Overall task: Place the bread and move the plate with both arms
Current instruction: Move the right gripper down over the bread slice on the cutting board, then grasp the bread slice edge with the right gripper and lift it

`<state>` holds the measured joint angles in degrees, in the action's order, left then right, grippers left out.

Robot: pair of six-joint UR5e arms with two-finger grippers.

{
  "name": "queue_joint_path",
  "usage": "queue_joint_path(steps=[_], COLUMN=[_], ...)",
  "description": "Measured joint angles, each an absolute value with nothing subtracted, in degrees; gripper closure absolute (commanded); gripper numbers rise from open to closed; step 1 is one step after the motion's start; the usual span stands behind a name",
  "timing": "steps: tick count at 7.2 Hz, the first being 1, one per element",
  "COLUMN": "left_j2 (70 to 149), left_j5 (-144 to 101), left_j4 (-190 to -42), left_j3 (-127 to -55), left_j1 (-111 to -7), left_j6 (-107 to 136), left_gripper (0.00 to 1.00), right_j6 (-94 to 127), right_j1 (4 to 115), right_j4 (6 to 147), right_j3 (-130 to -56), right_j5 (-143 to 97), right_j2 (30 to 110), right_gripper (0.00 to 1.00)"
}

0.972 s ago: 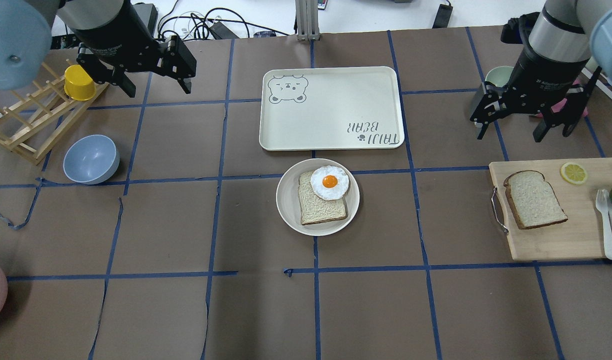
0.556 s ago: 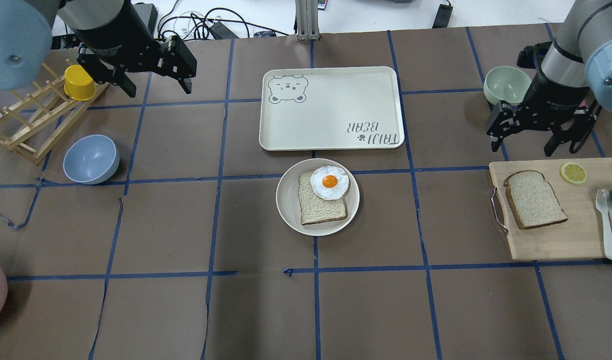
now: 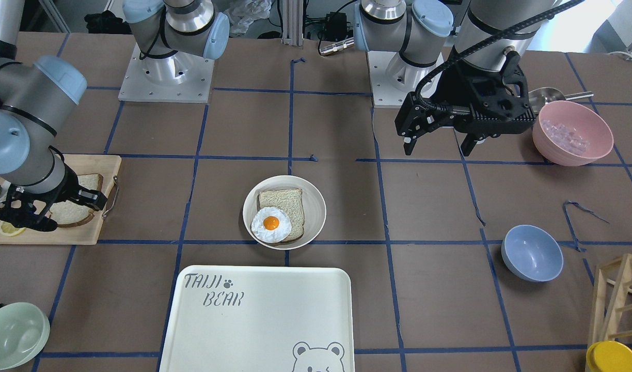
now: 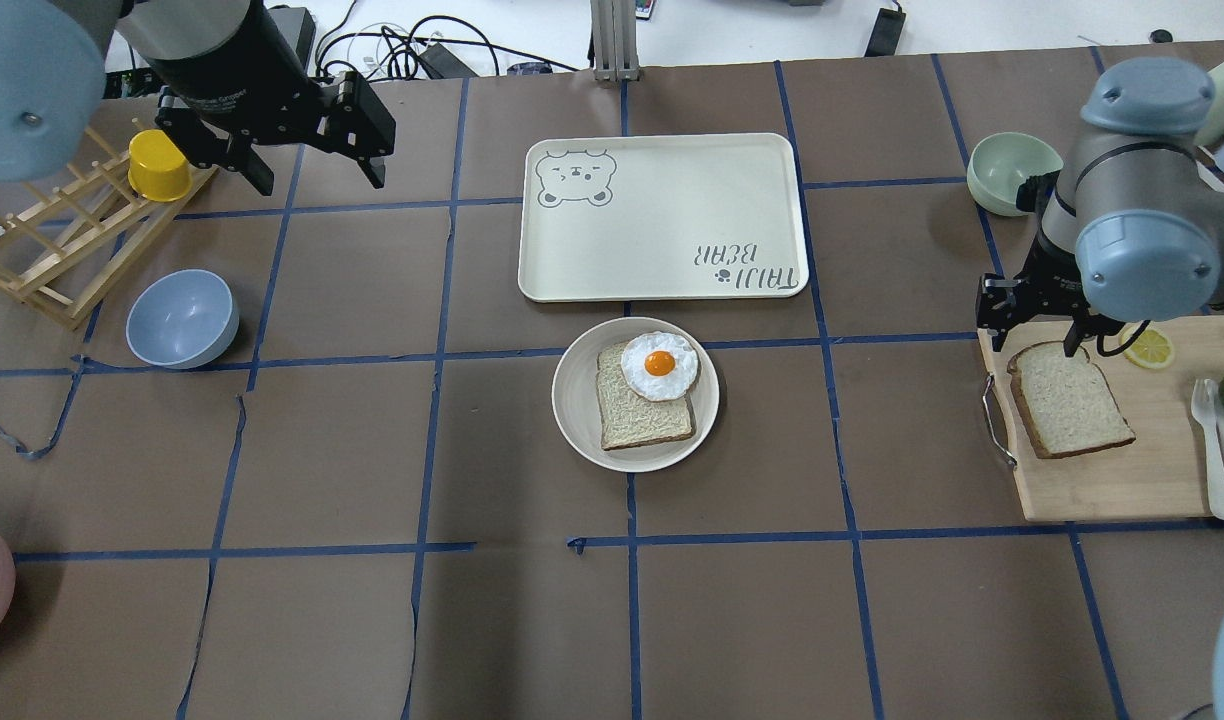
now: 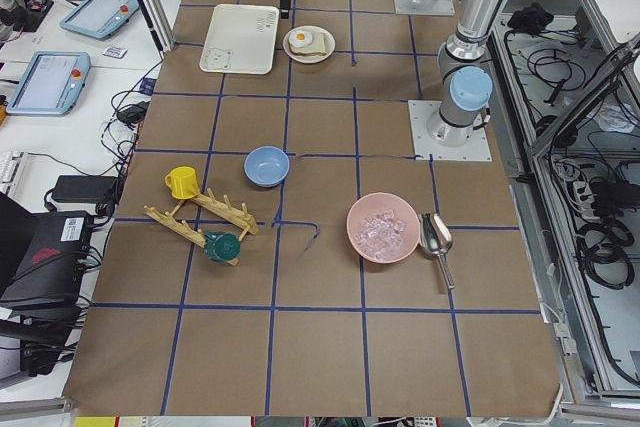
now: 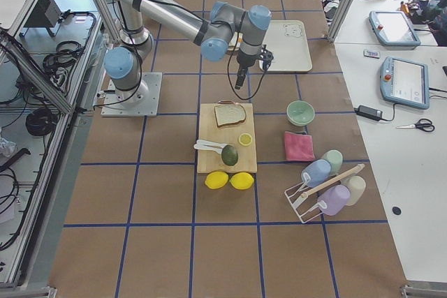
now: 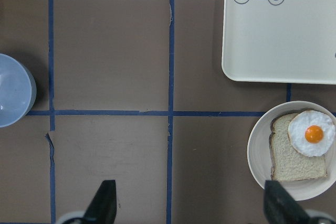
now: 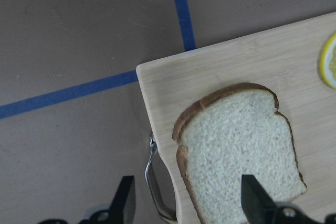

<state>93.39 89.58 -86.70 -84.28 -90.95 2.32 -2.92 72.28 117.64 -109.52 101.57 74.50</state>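
Note:
The bread (image 4: pixel 1070 398), a dark-crusted slice, lies flat on a wooden cutting board (image 4: pixel 1102 480) at the right. My right gripper (image 4: pixel 1027 335) is open and empty, hovering above the slice's far left corner; in the right wrist view the bread (image 8: pixel 241 145) lies between and ahead of the fingers (image 8: pixel 124 199). The plate (image 4: pixel 577 400) sits mid-table, holding a lighter slice (image 4: pixel 637 415) with a fried egg (image 4: pixel 659 364) on top. My left gripper (image 4: pixel 317 183) is open and empty, high at the far left, away from the plate (image 7: pixel 260 145).
A white bear-printed tray (image 4: pixel 662 215) lies just beyond the plate. A pale green bowl (image 4: pixel 1012 170) stands behind the right arm. A lemon slice (image 4: pixel 1147 346), fork and avocado share the board. A blue bowl (image 4: pixel 182 318), wooden rack (image 4: pixel 52 250) and yellow cup (image 4: pixel 159 165) are at the left.
My right arm has swung toward me and down, from beside the green bowl to over the board's far left corner, above the bread. The left arm has not moved.

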Motion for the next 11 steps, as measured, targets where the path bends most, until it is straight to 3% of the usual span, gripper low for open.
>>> queue_joint_path(steps=[1, 8, 9, 10, 11], left_j2=[93.37, 93.33, 93.33, 93.34, 93.34], left_j5=[89.59, 89.54, 89.55, 89.56, 89.54], left_j4=[-86.70, -86.76, -86.75, -86.75, -86.75], left_j3=[-84.35, -84.47, -84.46, -84.46, -84.46], left_j1=[-90.96, -91.05, -91.06, -91.06, -91.06], left_j6=[2.32, 2.37, 2.37, 2.37, 2.37], left_gripper=[0.00, 0.00, 0.00, 0.00, 0.00], right_j6=[-2.50, -2.00, -2.00, -1.91, -1.58], right_j1=[72.25, 71.75, 71.30, 71.01, 70.90], right_j4=[119.63, 122.05, 122.07, 122.08, 122.04], right_j3=[-109.80, -109.95, -109.95, -109.95, -109.97], right_j5=[101.73, 102.55, 102.56, 102.57, 102.55], right_j2=[72.57, 69.38, 69.15, 69.00, 68.95], right_gripper=[0.38, 0.46, 0.52, 0.70, 0.95])
